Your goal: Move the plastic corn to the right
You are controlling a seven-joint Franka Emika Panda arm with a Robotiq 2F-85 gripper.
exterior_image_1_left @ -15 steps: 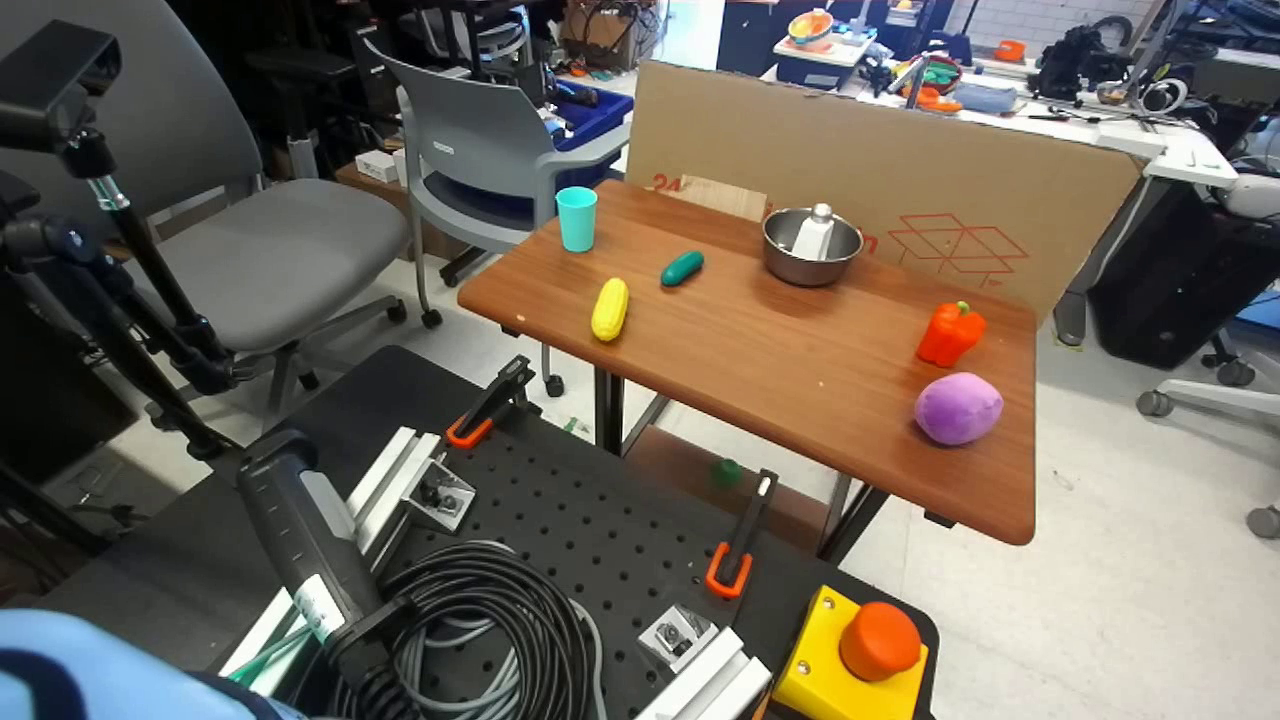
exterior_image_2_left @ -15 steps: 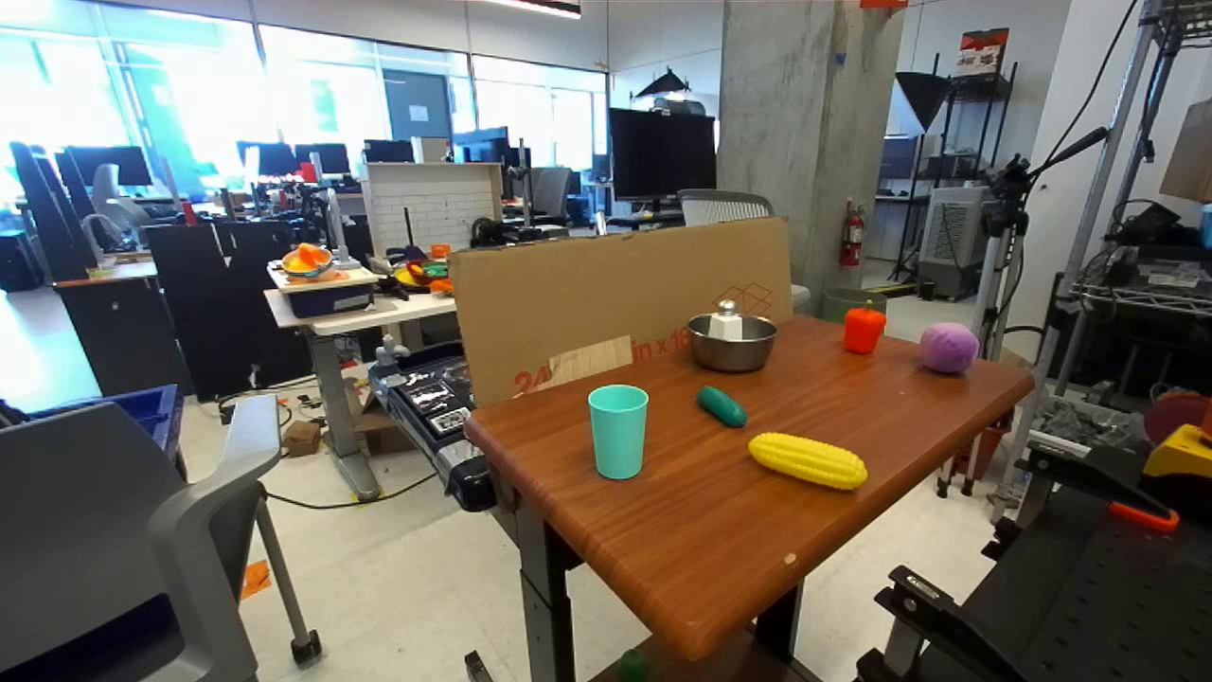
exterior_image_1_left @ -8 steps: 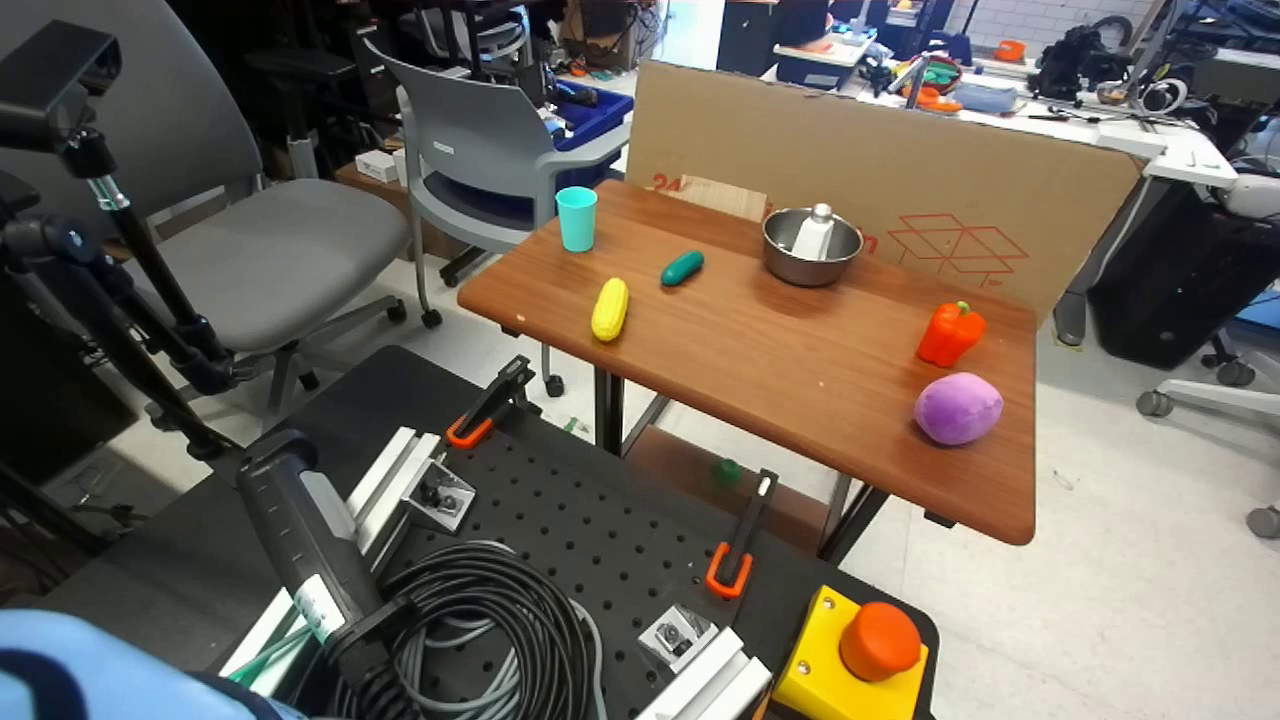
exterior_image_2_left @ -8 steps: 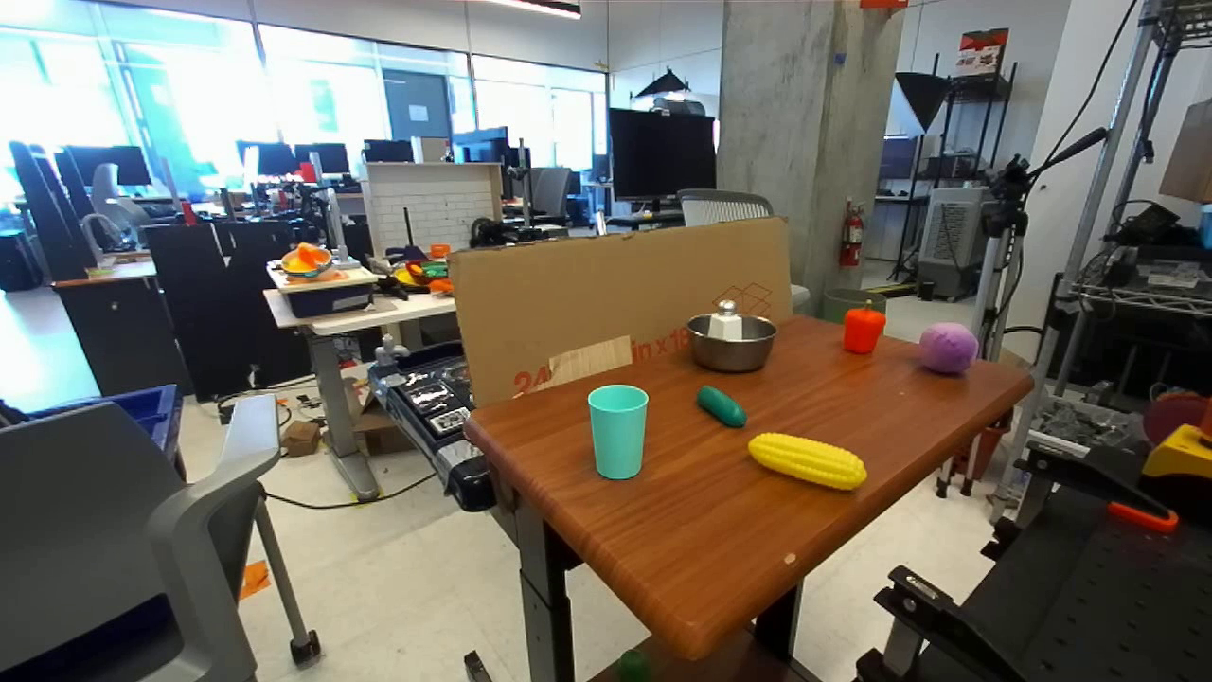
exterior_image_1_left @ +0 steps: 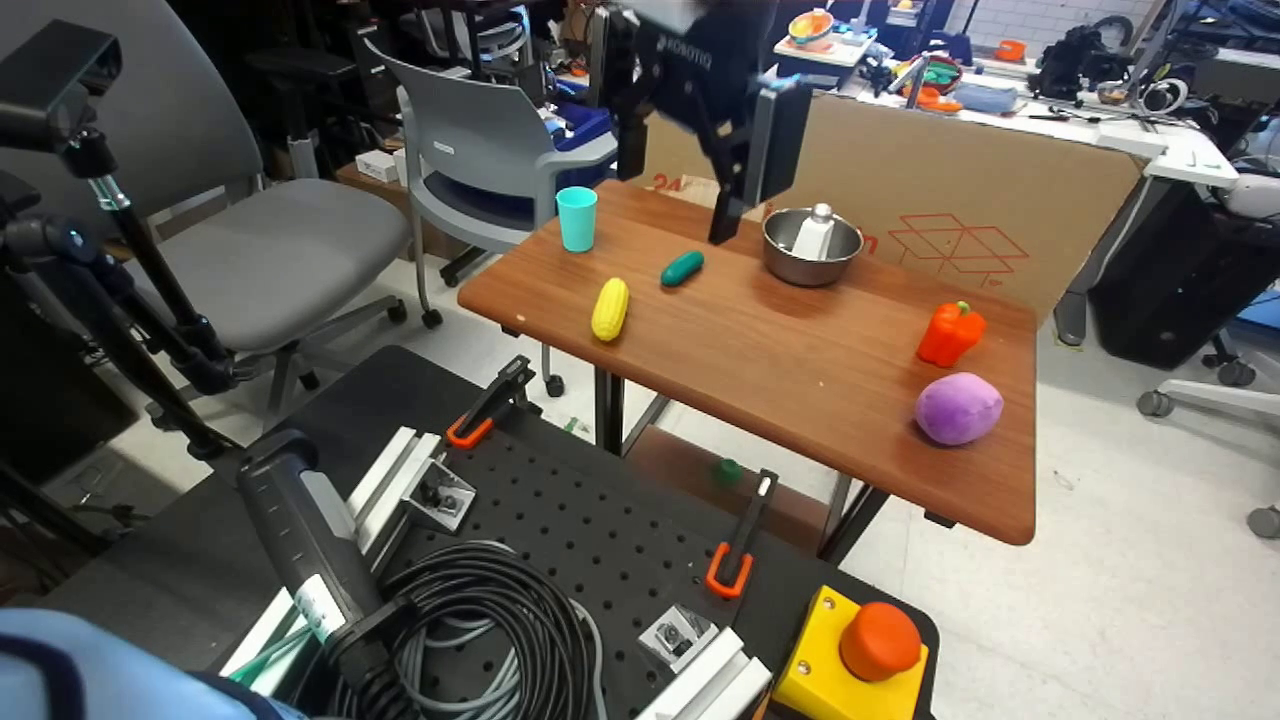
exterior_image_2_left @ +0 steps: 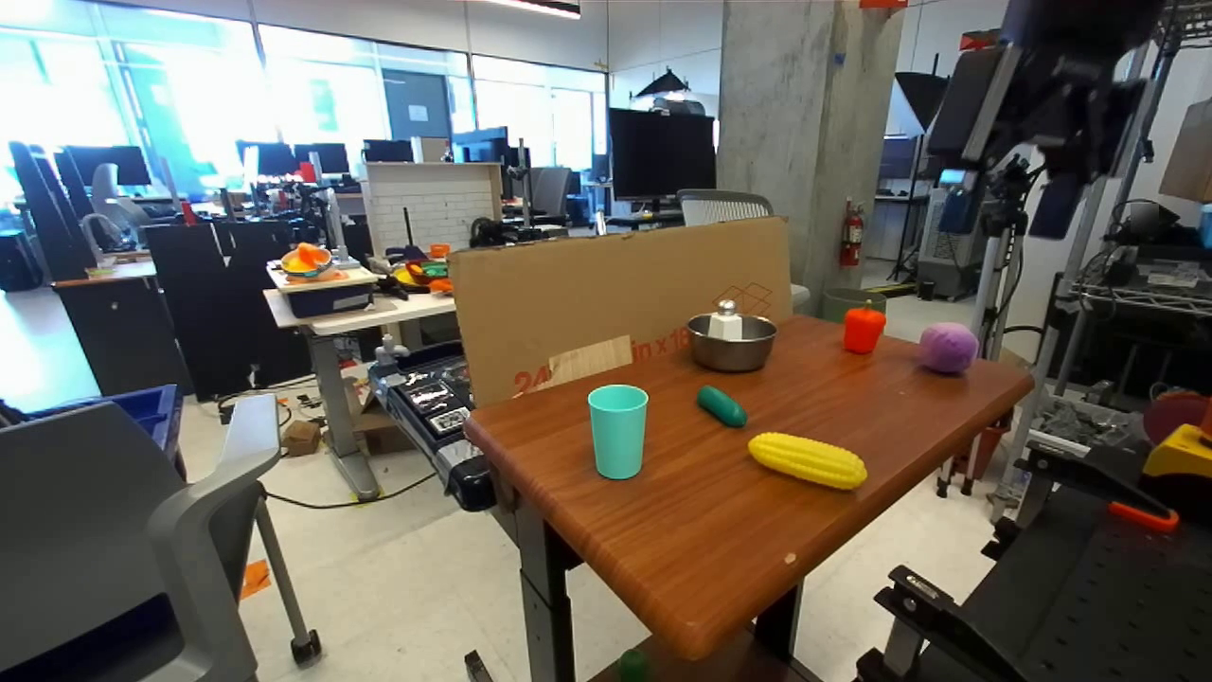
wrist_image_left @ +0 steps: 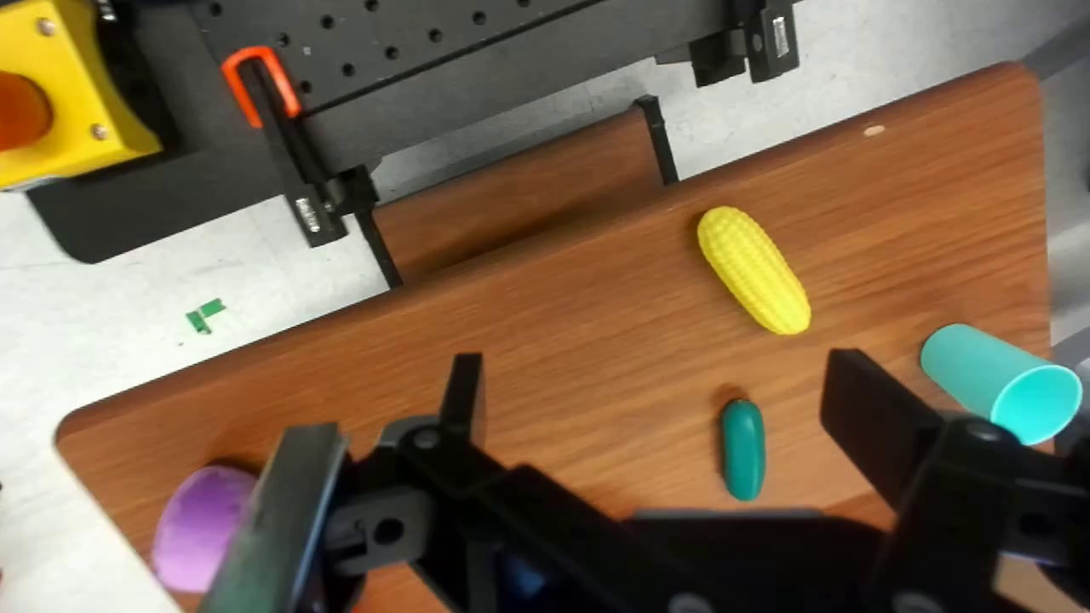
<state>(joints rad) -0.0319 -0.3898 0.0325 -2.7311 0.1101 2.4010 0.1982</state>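
Observation:
The plastic corn (exterior_image_1_left: pixel 610 310) is bright yellow and lies on the wooden table (exterior_image_1_left: pixel 800 370) near its front edge. It also shows in an exterior view (exterior_image_2_left: pixel 808 460) and in the wrist view (wrist_image_left: pixel 754 271). My gripper (exterior_image_1_left: pixel 678 197) is open and empty, in the air well above the table. It shows at the upper right in an exterior view (exterior_image_2_left: pixel 1007 213). In the wrist view my spread fingers (wrist_image_left: pixel 656 366) stand apart from the corn, which lies beyond the fingertips, nearer the right one. The corn is fully visible in all three views.
A dark green toy (exterior_image_1_left: pixel 682 268) and a turquoise cup (exterior_image_1_left: pixel 577 220) are near the corn. A metal bowl (exterior_image_1_left: pixel 785 265) with a white shaker (exterior_image_1_left: pixel 814 235) stands at the back. An orange pepper (exterior_image_1_left: pixel 951 335) and a purple toy (exterior_image_1_left: pixel 958 408) are at the far end. Cardboard (exterior_image_1_left: pixel 960 190) lines the back.
My gripper has come into both exterior views, above the table, open. It was out of both views before. The corn and the other things on the table have not moved.

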